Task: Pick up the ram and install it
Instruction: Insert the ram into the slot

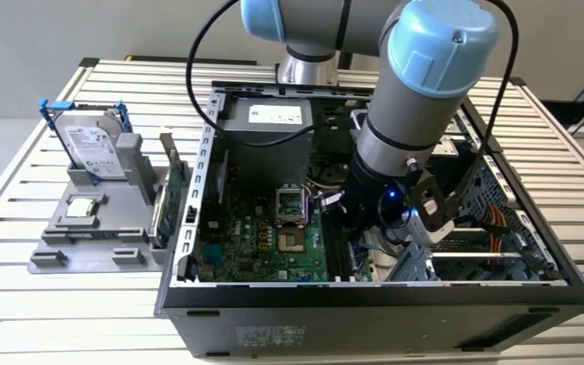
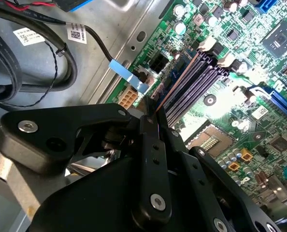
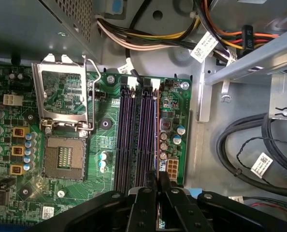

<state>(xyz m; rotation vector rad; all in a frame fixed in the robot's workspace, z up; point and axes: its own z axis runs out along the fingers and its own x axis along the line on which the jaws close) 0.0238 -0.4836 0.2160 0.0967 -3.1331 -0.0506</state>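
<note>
My gripper [image 3: 158,182] is shut on the ram [image 3: 156,137], a thin stick seen edge-on that runs away from the fingertips. The ram lies along the outermost of the dark memory slots [image 3: 134,135], the one nearest the motherboard's edge. I cannot tell how deep it sits in that slot. In the second wrist view the ram [image 2: 178,81] shows as a coppery edge leaving the gripper [image 2: 151,115] towards the slots [image 2: 196,79]. In the exterior view the arm [image 1: 414,114] reaches down into the open computer case [image 1: 373,304], over the motherboard [image 1: 261,236].
An open processor socket [image 3: 64,111] lies beside the slots. Bundled wires [image 3: 148,41] and thick black cables [image 3: 245,145] crowd the case wall by the board's edge. Outside the case, a grey holder [image 1: 89,236] carries a hard drive [image 1: 94,152] and a green card [image 1: 170,198].
</note>
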